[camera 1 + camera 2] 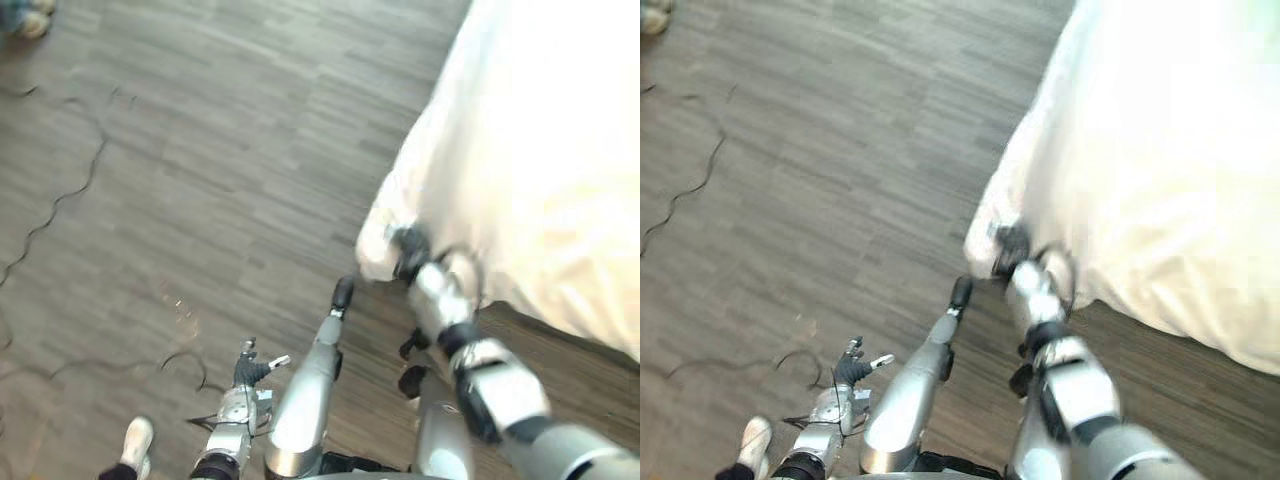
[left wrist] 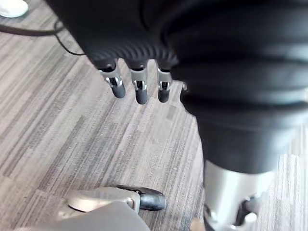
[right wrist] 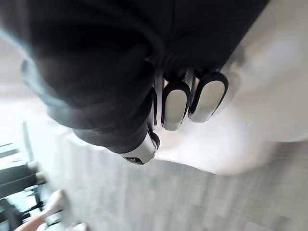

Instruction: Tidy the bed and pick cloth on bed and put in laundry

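Tidying the bed was judged to be the step in hand, at the stage of straightening the bedding, since the working hand was at the bedding itself and not at a loose garment. The white bed cover (image 1: 540, 150) lay across the upper right of the head views. Its lower corner drooped off the bed's edge toward the grey plank floor (image 1: 200, 150). The right hand (image 1: 406, 250) was reached out from the lower right to that drooping corner, touching it or just beside it; hand and cloth overlapped there and contact could not be confirmed. In the right wrist view the pale cover lay just beyond the hand with floor under it, but whether the hand was clamped on the cover or only resting against it could not be told. The left hand (image 1: 248, 370) hung low on the robot's left, well apart from the bed and over bare floor. The left wrist view showed its fingers (image 2: 141, 92) straight, relaxed and spread apart, holding nothing. The next move probably called for a sure hold on the corner first, then a lift and draw up and across the bed so the edge would lie even. The cover looked large and soft, so it would likely sag and drag, and a pull from one corner alone might skew it or slip free. The idle left hand was free to take a second hold further along the edge. Picking up the cloth for the laundry was judged not yet begun.
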Robot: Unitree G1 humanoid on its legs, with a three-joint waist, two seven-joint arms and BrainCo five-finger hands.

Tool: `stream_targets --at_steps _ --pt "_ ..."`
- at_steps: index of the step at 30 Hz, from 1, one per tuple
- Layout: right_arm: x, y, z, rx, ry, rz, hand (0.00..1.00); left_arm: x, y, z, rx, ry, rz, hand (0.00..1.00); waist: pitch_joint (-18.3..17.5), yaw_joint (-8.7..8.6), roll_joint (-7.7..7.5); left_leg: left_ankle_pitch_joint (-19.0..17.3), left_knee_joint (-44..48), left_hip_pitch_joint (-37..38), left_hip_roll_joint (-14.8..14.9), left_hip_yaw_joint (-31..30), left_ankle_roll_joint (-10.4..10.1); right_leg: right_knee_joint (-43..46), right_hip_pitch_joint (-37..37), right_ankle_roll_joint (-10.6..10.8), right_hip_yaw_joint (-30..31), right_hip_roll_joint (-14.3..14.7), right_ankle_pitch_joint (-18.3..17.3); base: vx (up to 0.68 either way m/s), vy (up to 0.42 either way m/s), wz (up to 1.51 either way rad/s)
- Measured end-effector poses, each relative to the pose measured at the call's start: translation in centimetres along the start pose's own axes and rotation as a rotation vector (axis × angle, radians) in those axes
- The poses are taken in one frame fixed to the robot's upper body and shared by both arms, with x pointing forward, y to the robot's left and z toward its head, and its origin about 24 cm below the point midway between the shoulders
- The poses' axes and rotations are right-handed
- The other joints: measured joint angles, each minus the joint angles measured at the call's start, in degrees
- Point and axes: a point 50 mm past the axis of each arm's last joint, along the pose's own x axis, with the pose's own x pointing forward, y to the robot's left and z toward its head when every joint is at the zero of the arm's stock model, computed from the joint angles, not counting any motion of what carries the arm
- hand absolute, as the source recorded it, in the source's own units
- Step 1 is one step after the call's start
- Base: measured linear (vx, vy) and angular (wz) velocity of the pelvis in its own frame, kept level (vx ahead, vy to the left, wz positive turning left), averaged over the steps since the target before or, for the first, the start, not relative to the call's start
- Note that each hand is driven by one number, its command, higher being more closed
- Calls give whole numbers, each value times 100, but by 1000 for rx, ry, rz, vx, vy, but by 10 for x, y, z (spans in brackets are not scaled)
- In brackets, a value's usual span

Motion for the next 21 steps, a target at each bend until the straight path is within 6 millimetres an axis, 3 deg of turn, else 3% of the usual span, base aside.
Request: stream_targets --at_steps 3,5,9,11,12,13,14,16,17,18,19,21 --pt "-5 15 -16 -51 41 84 100 -1 4 -10 12 44 12 0 -276 -76 -247 -78 -35 307 71 223 -2 -256 254 -6 218 118 79 27 -8 -44" --pt "-5 24 -12 -62 24 133 100 -3 2 -18 31 81 5 0 -584 -73 -300 -90 -113 427 130 283 -13 -408 370 -35 255 187 102 41 -31 -20" --pt "-4 48 37 88 -164 243 100 -8 -3 -29 38 132 -7 0 -992 -62 -355 -108 -209 554 229 365 -51 -531 459 -98 310 288 146 36 -31 -13" --pt "-10 60 87 213 -338 334 100 -10 -3 -34 39 145 -5 0 -1052 -63 -352 -108 -223 580 269 441 -52 -569 442 -131 413 326 179 27 -25 -20" --pt "-13 62 100 244 -387 358 100 -11 -4 -34 35 147 -7 0 -1053 -66 -351 -109 -223 584 275 460 -52 -569 435 -141 430 330 186 31 -18 -18" --pt "-20 60 133 338 -512 391 100 -11 -3 -35 34 147 -7 0 -1053 -69 -348 -108 -225 583 287 482 -52 -570 419 -154 451 339 196 28 -11 -10" --pt "-23 59 147 366 -562 400 100 -11 -3 -35 34 148 -8 0 -1052 -69 -347 -108 -225 578 289 487 -53 -569 410 -158 457 340 199 39 -11 -8" --pt "-36 47 204 483 -780 416 100 -12 -4 -35 36 144 -14 0 -1034 -71 -296 -96 -225 485 285 494 -67 -562 303 -185 471 338 258 58 -6 -2" --pt "-41 43 218 507 -837 412 100 -12 -5 -35 35 140 -16 0 -1028 -74 -259 -90 -225 441 278 490 -72 -560 260 -174 470 332 270 66 0 4" --pt "-51 33 246 523 -953 402 100 -12 -8 -33 34 129 -25 0 -993 -79 -160 -66 -224 354 256 486 -80 -558 175 -155 468 311 307 45 4 5" --pt "-56 27 258 524 -1003 394 100 -12 -10 -32 35 123 -32 0 -975 -81 -85 -35 -224 304 244 485 -50 -559 128 -144 468 299 322 58 7 8" --pt "-75 1 301 505 -1166 316 100 -13 -21 -27 32 89 -65 0 -805 -77 285 47 -223 153 177 480 10 -557 -13 -100 462 243 378 51 9 8"
